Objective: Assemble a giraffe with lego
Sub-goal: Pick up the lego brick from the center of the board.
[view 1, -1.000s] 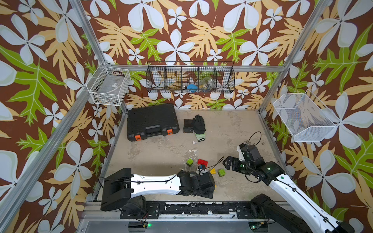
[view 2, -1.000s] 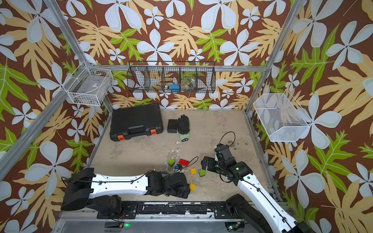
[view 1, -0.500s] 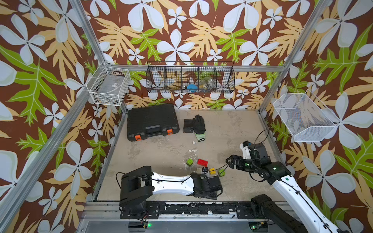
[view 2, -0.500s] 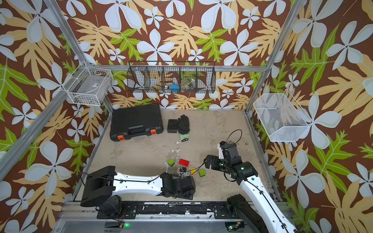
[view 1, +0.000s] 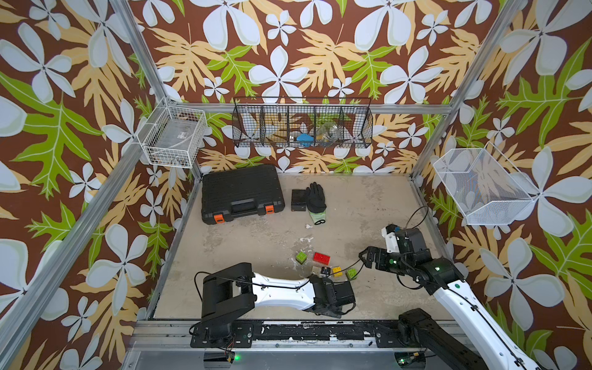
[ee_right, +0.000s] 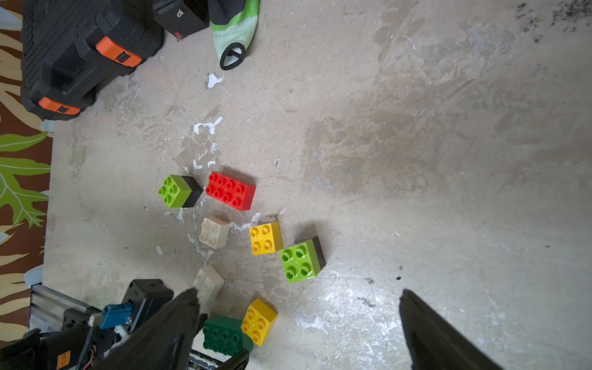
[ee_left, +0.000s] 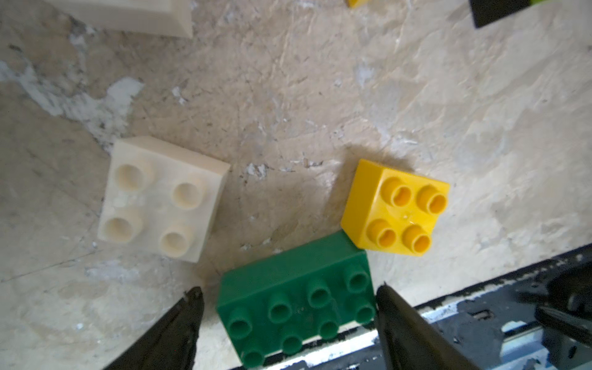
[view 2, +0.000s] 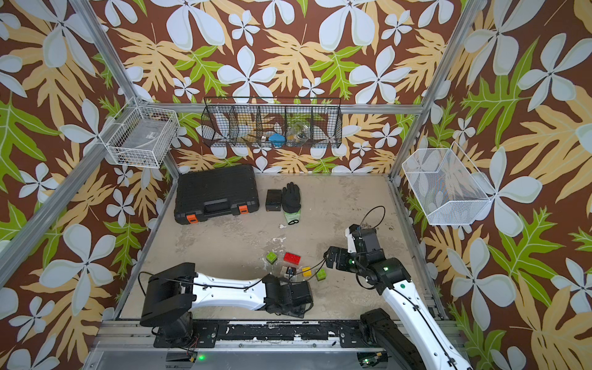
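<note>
In both top views the left arm (view 1: 282,290) hides the dk green brick (ee_left: 294,301) from us, the left wrist view's edge cuts off a white brick (ee_left: 128,12) & a black brick (ee_left: 499,12), and we can't ID what's in the wire basket (view 1: 358,128): too small.

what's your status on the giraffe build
Left gripper open, jaws astride the long dark green studded brick, not yet clamped. Right gripper open, empty, hovering. Small yellow square brick crowds that green brick's corner.
</note>
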Robot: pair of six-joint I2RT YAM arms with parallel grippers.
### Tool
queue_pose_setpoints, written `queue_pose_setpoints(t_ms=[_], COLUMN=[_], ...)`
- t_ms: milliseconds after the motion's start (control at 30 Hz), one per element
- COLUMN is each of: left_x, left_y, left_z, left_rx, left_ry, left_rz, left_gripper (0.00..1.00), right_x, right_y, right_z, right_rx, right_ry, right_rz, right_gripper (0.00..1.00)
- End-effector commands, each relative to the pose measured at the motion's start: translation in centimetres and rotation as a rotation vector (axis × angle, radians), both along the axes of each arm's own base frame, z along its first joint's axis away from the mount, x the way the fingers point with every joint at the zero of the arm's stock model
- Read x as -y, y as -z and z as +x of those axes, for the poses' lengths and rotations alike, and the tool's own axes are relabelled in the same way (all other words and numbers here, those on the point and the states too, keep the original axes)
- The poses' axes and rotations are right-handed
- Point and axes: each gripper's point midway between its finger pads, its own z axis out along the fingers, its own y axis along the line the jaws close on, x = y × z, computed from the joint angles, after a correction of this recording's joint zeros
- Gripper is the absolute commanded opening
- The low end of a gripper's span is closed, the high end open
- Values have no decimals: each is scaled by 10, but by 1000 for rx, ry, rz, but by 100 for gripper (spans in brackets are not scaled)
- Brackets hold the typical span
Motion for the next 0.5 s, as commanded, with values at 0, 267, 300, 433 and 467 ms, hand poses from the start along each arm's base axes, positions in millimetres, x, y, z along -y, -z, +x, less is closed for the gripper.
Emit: queue_pose_setpoints(t_ms=[0, 267, 300, 433, 467], left_x=[1, -1, -2, -4, -5], left_y=[0, 1, 0, -1, -1], left_z=[4, 8, 8, 9, 9], left_rx=[20, 26, 27, 28, 29], left_ry=[17, 26, 26, 23, 23], left_rz=[20, 33, 33, 42, 47], left_gripper=[85, 80, 79, 67, 67], right_x=[2, 7, 7, 8, 8], right_y=[-4, -1, -2, -2, -3], right_z=[1, -2, -2, -1, 0], right_rx=[11, 14, 16, 19, 19], right_ry=[4, 16, 16, 20, 18], right_rz=[-7, -18, -17, -19, -17], right_gripper=[100, 100, 100, 100, 100])
